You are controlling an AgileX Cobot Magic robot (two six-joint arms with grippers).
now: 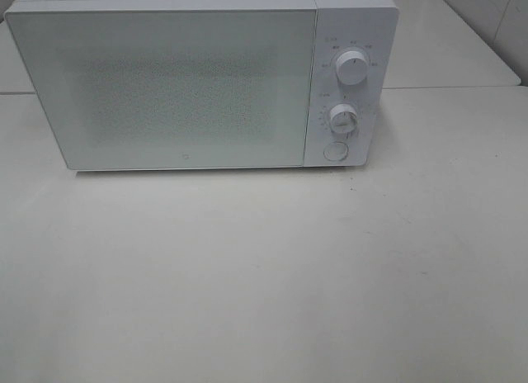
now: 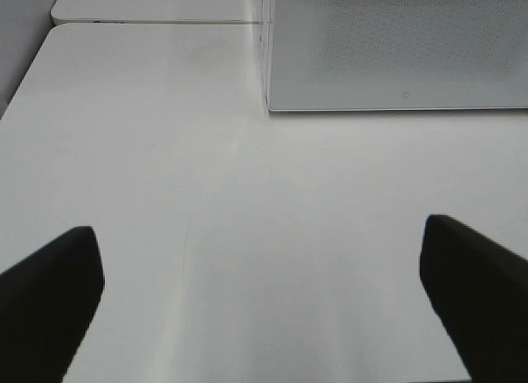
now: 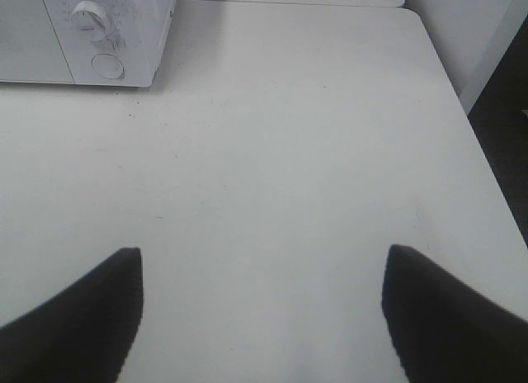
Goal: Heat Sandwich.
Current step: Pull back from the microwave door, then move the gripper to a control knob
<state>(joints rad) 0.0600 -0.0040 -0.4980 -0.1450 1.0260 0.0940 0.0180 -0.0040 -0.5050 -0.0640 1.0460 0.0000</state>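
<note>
sandwich is not to be seen in any of the three views, so its place cannot be told. nearest, the left gripper [image 2: 260,234] hangs over the near left part of the white table [image 1: 264,284], its two dark fingers [image 2: 49,296] spread wide with only bare tabletop between them. the right gripper [image 3: 264,255] hangs over the near right part of the same table, its dark fingers [image 3: 78,321] likewise far apart and holding nothing. neither gripper shows in the high view. farther back, a white microwave [image 1: 206,86] stands on the table, left of centre, its front facing the near side. its door [image 1: 124,111], frosted and speckled, is shut, and nothing behind it can be made out. the control panel [image 1: 351,20] on the microwave's right side carries an upper knob [image 1: 353,68], a lower knob [image 1: 343,118] beneath it, and a round button [image 1: 334,150] at the bottom. farthest, behind and to the right of the microwave, a second white tabletop [image 1: 445,44] lies edge to edge with the first, below a pale tiled wall [image 1: 507,20].
</note>
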